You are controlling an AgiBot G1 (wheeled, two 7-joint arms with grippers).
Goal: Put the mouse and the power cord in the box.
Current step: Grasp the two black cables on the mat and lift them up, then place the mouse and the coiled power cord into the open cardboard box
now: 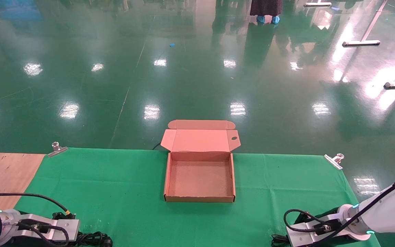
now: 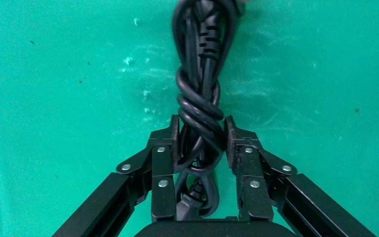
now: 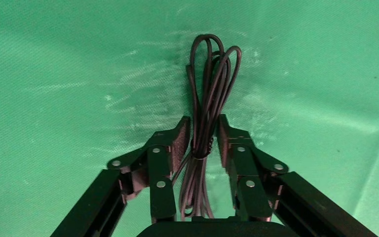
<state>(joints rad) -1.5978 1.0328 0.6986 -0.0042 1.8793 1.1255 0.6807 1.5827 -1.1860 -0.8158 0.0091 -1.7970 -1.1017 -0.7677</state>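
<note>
The box lies open at the table's middle, its floor bare and its lid folded back. My left gripper is down on the green cloth at the near left corner, shut on the power cord, a twisted bundle of thick black cable that fills the space between both pads. At the near right corner my right gripper is still closing around a tied bundle of thin black cable, the mouse's cable. The mouse itself is hidden. Part of the power cord shows beside the left arm.
A green cloth covers the table, held by metal clips at the far corners. Bare wood shows at the far left. Beyond the table's far edge lies shiny green floor. The right arm reaches in from the right.
</note>
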